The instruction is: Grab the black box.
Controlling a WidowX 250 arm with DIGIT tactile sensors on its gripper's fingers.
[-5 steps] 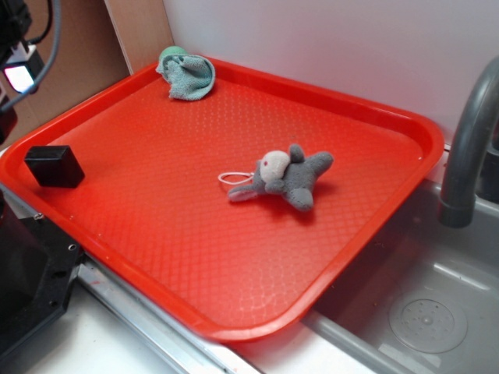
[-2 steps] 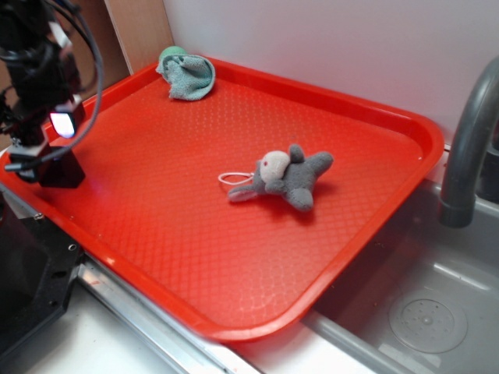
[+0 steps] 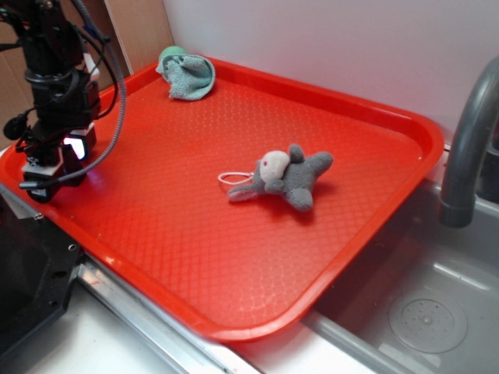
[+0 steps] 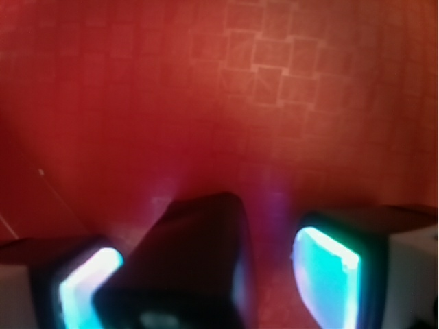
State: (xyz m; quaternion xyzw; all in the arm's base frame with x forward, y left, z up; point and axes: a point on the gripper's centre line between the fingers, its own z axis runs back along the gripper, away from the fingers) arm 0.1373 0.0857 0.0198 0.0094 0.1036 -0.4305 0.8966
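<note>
The black box (image 4: 185, 267) shows in the wrist view as a dark block between my two glowing pads (image 4: 328, 274). It lies close against the left pad, with a strip of red tray showing between it and the right pad. My gripper (image 4: 209, 274) is open around it. In the exterior view the gripper (image 3: 48, 173) is down at the left edge of the red tray (image 3: 421, 132), and the arm covers the box there.
A grey plush toy (image 3: 282, 178) lies mid-tray. A crumpled teal cloth (image 3: 187, 76) sits in the tray's far corner. A grey faucet (image 3: 468, 148) and sink (image 3: 421, 312) are on the right. A large black appliance (image 3: 31, 288) stands below the tray's left rim.
The arm has come down from the upper left onto the box. The box stood uncovered one second ago and now sits between the fingers. The toy and the cloth have not moved.
</note>
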